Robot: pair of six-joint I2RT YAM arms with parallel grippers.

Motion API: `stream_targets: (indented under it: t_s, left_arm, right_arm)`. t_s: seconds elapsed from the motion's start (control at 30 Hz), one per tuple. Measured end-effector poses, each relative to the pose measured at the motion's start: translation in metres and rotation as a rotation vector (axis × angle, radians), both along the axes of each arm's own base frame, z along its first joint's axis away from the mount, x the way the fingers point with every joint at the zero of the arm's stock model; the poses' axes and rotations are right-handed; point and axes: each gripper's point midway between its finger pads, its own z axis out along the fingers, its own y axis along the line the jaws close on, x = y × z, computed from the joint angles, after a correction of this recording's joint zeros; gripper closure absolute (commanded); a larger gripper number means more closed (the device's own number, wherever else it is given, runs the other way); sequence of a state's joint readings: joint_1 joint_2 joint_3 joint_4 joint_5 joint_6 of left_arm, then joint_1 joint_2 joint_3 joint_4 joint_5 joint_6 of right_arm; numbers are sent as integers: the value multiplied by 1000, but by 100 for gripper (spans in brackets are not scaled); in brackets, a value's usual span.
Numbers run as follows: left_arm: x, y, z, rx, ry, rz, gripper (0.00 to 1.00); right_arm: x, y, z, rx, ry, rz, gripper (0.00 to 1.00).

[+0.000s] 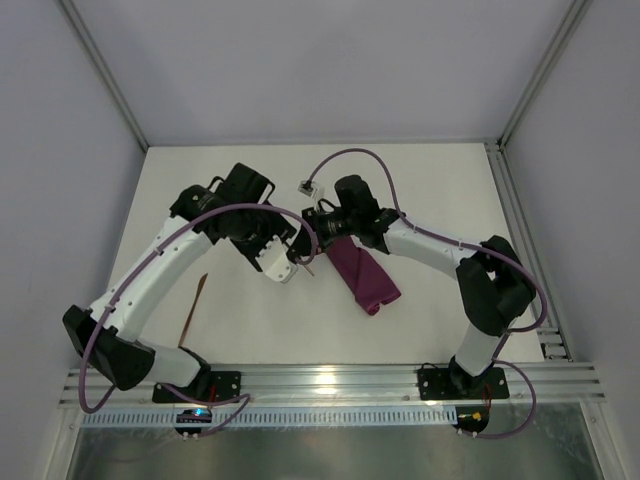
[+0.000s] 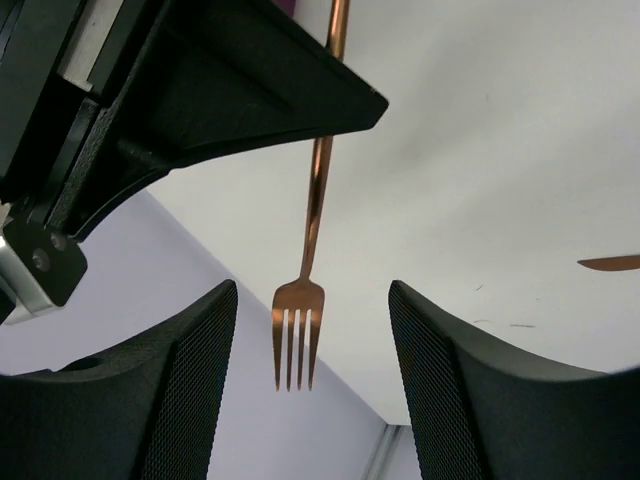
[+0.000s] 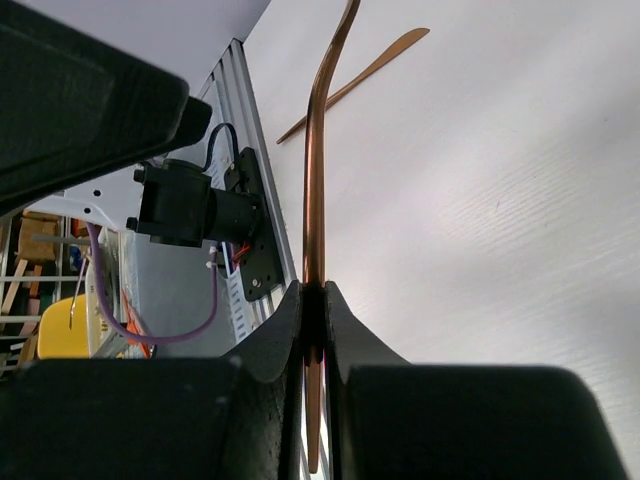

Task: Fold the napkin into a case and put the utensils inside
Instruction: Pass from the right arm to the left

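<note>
1. The right end effector (image 3: 313,295) is clamping the fork (image 2: 297,330) by its handle, closed tight on the thin copper shaft.
2. The left end effector (image 2: 310,300) is standing apart. Its fingers (image 2: 190,380) are flanking the tines and, as far as the left wrist view shows, not touching them.
3. The fork's long axis is running from one end effector to the other, tines toward the left one, over the middle of the worktop (image 1: 260,320).
4. The case (image 1: 365,275) is lying just right of the worktop's centre, slanting from far-left to near-right. Its far end is just beside the right end effector, so the right arm is nearer.
5. The coming move is probably depending on lining the fork's axis up with the case's mouth, which is not showing clearly.
6. A second utensil (image 1: 192,310) is lying near the worktop's left edge, well apart from the case.
</note>
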State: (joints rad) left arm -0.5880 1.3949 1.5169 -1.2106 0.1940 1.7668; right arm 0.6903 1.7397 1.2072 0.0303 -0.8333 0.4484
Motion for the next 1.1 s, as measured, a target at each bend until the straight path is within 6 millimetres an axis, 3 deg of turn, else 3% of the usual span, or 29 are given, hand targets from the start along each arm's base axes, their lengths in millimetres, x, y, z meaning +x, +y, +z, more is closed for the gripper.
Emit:
stream_targets:
  t_s: [0.3,0.57,0.7,0.87,0.93,1.03,1.1]
  left_arm:
    - [-5,0,-29,20,45,7,37]
    - [20,1,-51,69,17,98,73]
    - [26,0,-53,66,7,119,100]
    - [25,-1,-54,65,9,131,100]
    - [24,-3,-55,67,13,130,100]
    - [26,-6,-60,76,35,151,100]
    - [32,-10,-65,87,54,169,100]
  right_arm:
    - [2,-1,0,0,0,-5,97]
    - [0,-3,7,9,-13,-5,97]
    - [-2,-5,6,9,-12,-6,97]
    - [1,-8,7,16,-21,-14,97]
    - [0,-9,6,15,-23,-17,88]
    - [2,-12,3,2,-23,-32,63]
    - [7,-17,1,-12,-36,-55,55]
